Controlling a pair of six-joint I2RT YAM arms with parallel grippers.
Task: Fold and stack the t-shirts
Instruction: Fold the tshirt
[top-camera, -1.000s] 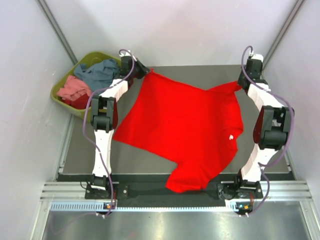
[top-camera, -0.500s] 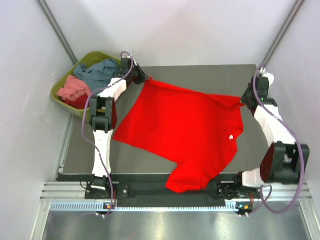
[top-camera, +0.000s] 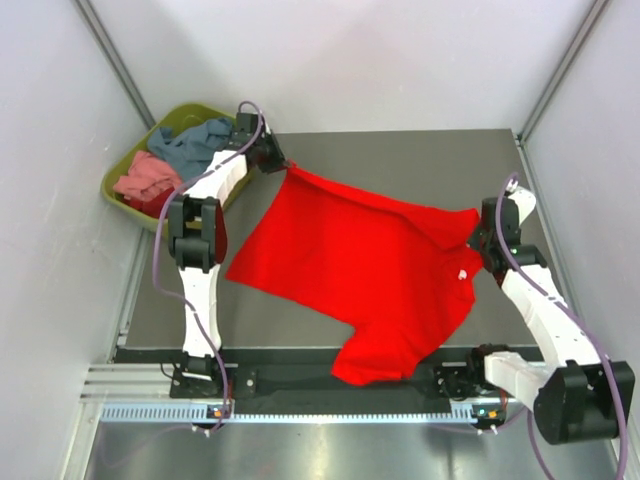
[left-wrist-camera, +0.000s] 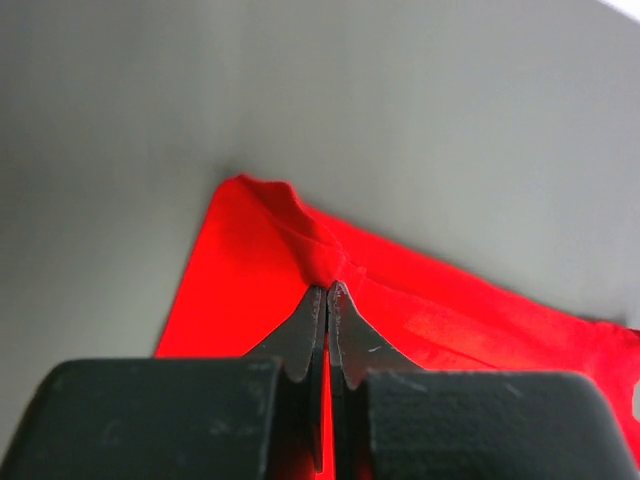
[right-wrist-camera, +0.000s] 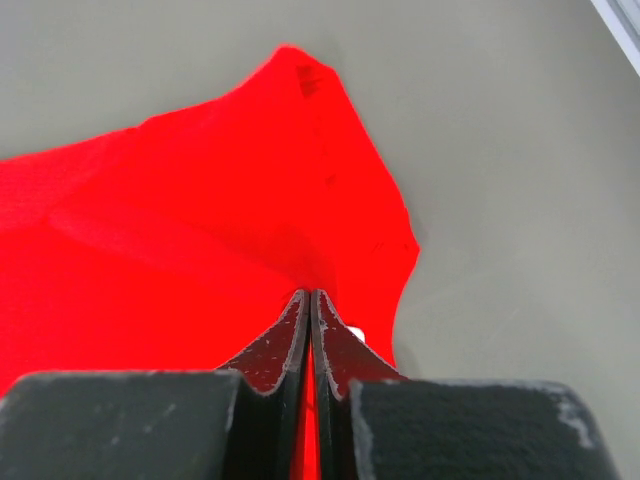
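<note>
A bright red t-shirt (top-camera: 360, 265) lies spread over the grey table, its near edge hanging over the front rail. A white neck label (top-camera: 461, 274) shows near its right side. My left gripper (top-camera: 281, 165) is shut on the shirt's far-left corner; the left wrist view shows the closed jaws pinching a fold of the red cloth (left-wrist-camera: 320, 255). My right gripper (top-camera: 478, 232) is shut on the shirt's right edge; the right wrist view shows the jaws closed on the red cloth (right-wrist-camera: 250, 230). Blue-grey (top-camera: 195, 145) and salmon pink (top-camera: 148, 178) shirts lie in the tub.
An olive-green tub (top-camera: 128, 160) stands off the table's far-left corner, beside the left arm. White walls close in the left, back and right sides. A metal rail (top-camera: 330, 385) runs along the near edge between the arm bases.
My right gripper has pulled the shirt's right edge from the far right corner back toward the near side. My left gripper has shifted toward the near side, holding its corner.
</note>
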